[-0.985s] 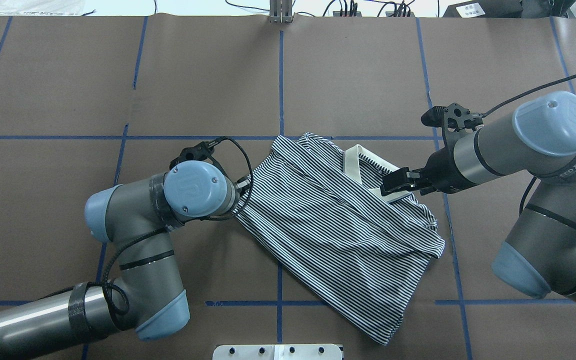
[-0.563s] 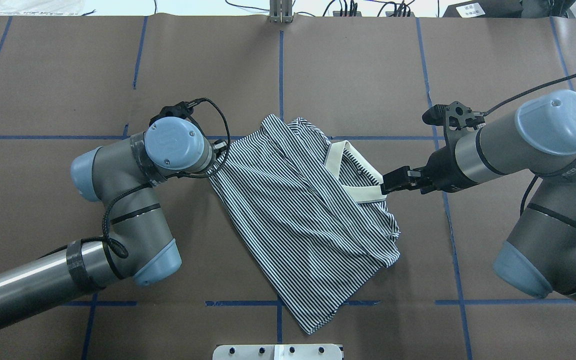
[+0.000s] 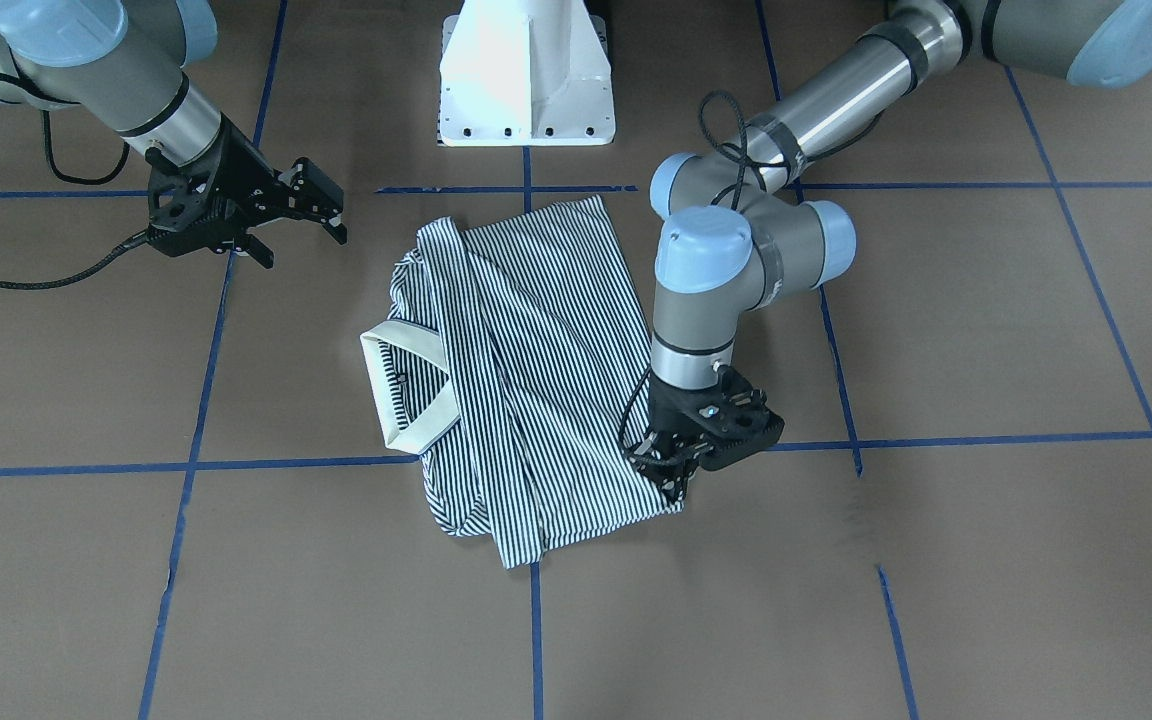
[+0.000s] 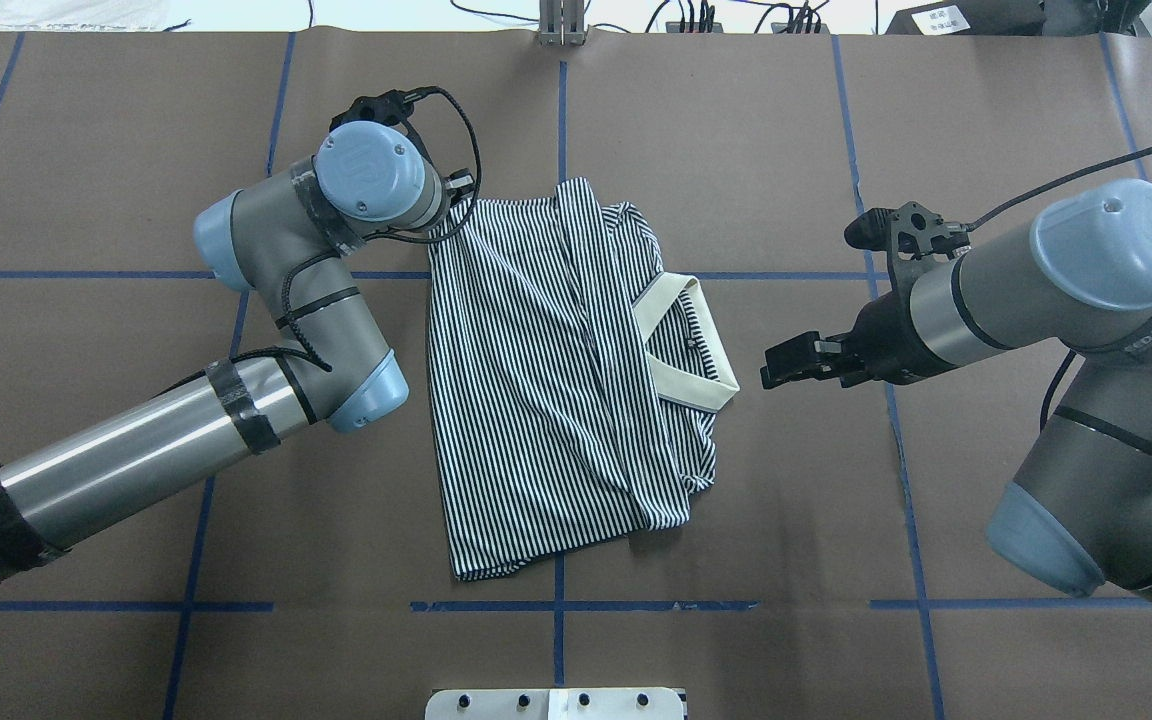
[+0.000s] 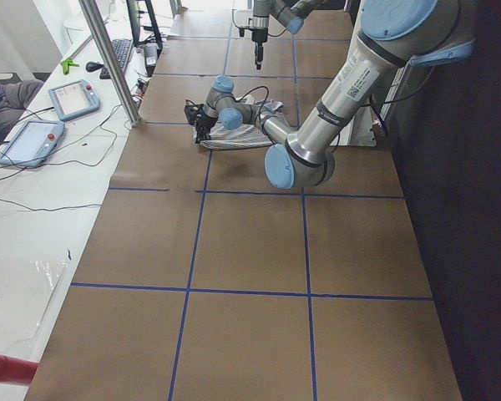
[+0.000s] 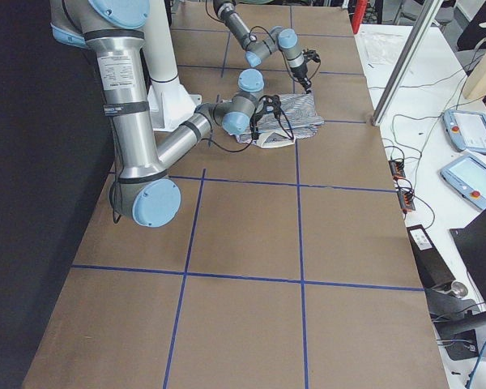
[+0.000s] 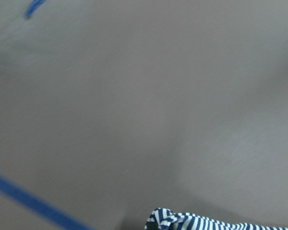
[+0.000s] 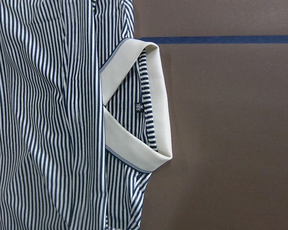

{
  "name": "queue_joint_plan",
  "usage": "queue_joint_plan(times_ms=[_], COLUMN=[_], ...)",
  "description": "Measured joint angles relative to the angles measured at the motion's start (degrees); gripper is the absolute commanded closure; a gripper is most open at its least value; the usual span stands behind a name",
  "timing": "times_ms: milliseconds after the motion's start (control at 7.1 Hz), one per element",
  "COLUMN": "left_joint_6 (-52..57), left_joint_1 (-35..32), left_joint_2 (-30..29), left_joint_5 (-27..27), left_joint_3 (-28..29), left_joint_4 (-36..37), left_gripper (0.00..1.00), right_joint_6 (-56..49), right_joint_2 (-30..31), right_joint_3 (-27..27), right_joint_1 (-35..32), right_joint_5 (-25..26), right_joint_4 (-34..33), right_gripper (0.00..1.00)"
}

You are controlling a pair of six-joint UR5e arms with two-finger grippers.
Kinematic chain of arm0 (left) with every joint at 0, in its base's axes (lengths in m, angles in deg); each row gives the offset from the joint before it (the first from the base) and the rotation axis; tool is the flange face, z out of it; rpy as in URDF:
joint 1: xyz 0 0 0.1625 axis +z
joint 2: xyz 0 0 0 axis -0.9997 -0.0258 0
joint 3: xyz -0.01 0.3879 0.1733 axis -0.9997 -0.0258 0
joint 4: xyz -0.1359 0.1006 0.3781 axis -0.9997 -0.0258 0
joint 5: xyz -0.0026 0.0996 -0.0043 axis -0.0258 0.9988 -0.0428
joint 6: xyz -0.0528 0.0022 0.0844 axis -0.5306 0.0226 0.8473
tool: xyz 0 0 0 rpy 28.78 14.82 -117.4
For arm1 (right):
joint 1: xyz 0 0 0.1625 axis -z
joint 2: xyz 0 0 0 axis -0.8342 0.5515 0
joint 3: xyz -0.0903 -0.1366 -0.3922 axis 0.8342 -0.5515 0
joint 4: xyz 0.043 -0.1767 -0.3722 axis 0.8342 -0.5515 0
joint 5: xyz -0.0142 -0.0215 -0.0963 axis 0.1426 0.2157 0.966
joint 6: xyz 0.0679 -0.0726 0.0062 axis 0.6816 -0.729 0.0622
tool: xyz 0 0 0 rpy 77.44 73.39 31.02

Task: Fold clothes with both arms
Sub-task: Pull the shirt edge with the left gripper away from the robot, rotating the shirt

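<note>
The polo shirt (image 4: 536, 400) lies half-folded mid-table, and the left gripper (image 3: 674, 478), clamped on its corner nearest the far edge, should set that corner down flat and square while the right gripper (image 4: 784, 365) hovers, jaws apart and empty, just beside the collar (image 4: 693, 386).

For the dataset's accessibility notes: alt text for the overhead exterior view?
A striped polo shirt lies partly folded in the middle of the view, its cream collar toward the right gripper, which is open and just clear of it. The left gripper is at the shirt's far left corner, its fingers hidden under the wrist.
</note>
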Motion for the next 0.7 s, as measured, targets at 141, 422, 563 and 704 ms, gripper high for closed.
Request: queue_joint_plan(times_ms=[141, 422, 563, 704], left_joint_6=[2.45, 7.03, 8.24, 8.74], left_joint_1=[-0.38, -1.08, -1.29, -1.34], left_joint_2=[-1.71, -3.49, -4.6, -5.51], left_joint_5=[1.87, 4.73, 5.62, 6.53], left_joint_3=[4.07, 9.02, 11.08, 13.06], left_joint_4=[-4.58, -11.53, -14.22, -16.56], left_gripper=[1.0, 1.0, 1.0, 1.0], right_joint_6=[0.0, 0.02, 0.06, 0.08], right_joint_2=[-0.05, -0.14, -0.18, -0.2], right_joint_3=[-0.01, -0.12, -0.15, -0.16], right_joint_1=[0.03, 0.11, 0.14, 0.16], right_joint_5=[0.06, 0.32, 0.45, 0.61], right_joint_4=[0.0, -0.04, -0.02, -0.01], right_gripper=[0.0, 0.0, 0.0, 0.0])
